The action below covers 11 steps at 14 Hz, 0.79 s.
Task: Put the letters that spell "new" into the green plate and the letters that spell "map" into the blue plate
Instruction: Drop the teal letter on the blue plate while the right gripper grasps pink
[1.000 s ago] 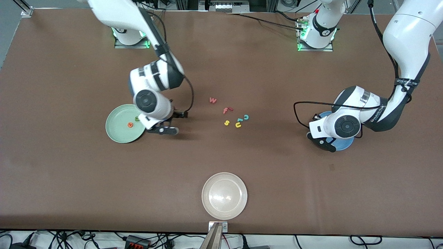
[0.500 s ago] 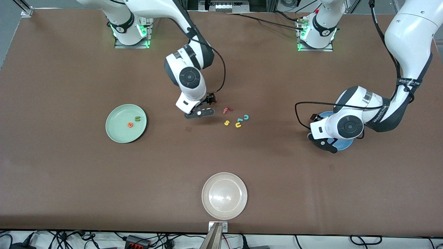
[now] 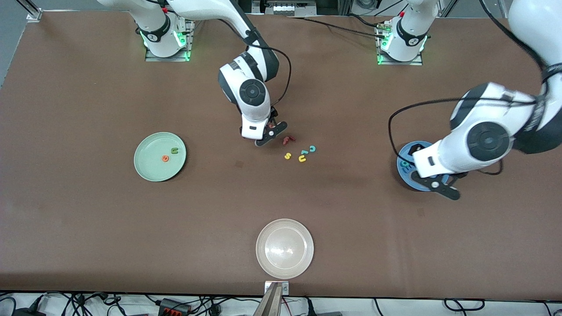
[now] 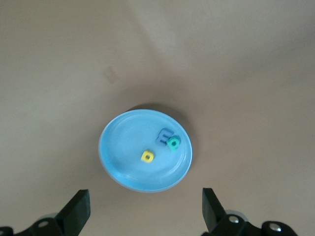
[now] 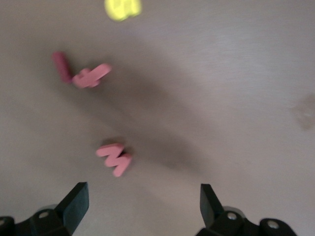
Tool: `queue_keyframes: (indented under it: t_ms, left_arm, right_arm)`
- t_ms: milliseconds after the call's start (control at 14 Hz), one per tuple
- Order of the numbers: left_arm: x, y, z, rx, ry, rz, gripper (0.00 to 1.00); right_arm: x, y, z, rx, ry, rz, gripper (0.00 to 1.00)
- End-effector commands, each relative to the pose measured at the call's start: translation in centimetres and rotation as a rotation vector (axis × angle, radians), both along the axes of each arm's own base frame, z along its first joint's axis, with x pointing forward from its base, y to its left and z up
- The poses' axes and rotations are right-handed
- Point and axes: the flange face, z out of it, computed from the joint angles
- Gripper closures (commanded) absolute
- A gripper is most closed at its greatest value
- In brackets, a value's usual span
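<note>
My left gripper (image 4: 142, 214) hangs over the round mid-blue plate (image 3: 406, 177) at the left arm's end of the table, fingers spread wide, nothing in them. Inside that plate sit the tiny blue m (image 4: 164, 135), the yellow a (image 4: 147, 156) and the teal p (image 4: 173, 143), m and p touching, a just beside them.

My right gripper (image 5: 140, 209) is low over the middle of the table, fingers also wide apart and empty, right above the pinkish-red w (image 5: 114, 158), which lies flat on the brown tabletop (image 3: 88, 219). Near it are the red f (image 5: 81, 73) and the yellow s (image 3: 287, 156).

The round pale mint-green plate (image 3: 147, 169) toward the right arm's end already has the dark green n (image 3: 174, 151) and orange e (image 3: 165, 158) in it. A whitish-beige round plate (image 3: 285, 248) sits nearest the front camera. No readable labels anywhere besides the letters themselves.
</note>
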Motion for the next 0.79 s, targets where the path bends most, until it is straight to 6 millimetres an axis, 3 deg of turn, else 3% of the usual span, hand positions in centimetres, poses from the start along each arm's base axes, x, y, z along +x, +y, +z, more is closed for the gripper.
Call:
queue_keyframes:
  t_ms: [0, 286, 500, 571, 643, 714]
  left_arm:
    - [0.4, 1.8, 5.5, -0.033, 0.019, 0.062, 0.00]
    - [-0.3, 2.9, 10.8, -0.054, -0.022, 0.101, 0.00]
    - [-1.3, 3.7, 13.2, -0.069, -0.052, 0.180, 0.00]
    - [-1.7, 4.2, 14.6, -0.087, -0.085, 0.220, 0.00]
    - [-2.1, 4.1, 14.6, -0.112, -0.086, 0.248, 0.00]
    - [-2.5, 5.3, 15.0, -0.141, -0.103, 0.302, 0.00]
  right_arm:
    - [-0.9, 1.2, -0.8, 0.039, -0.026, 0.155, 0.00]
    - [-0.9, 1.7, -3.2, 0.063, -0.070, 0.345, 0.00]
    - [-1.3, 1.9, -3.6, 0.061, -0.068, 0.389, 0.33]
    - [-2.0, 2.3, -4.2, 0.053, -0.060, 0.404, 0.33]
    - [-2.2, 2.4, -4.3, 0.051, -0.056, 0.409, 0.33]
    - [-2.3, 2.3, -4.4, 0.049, -0.054, 0.410, 0.34]
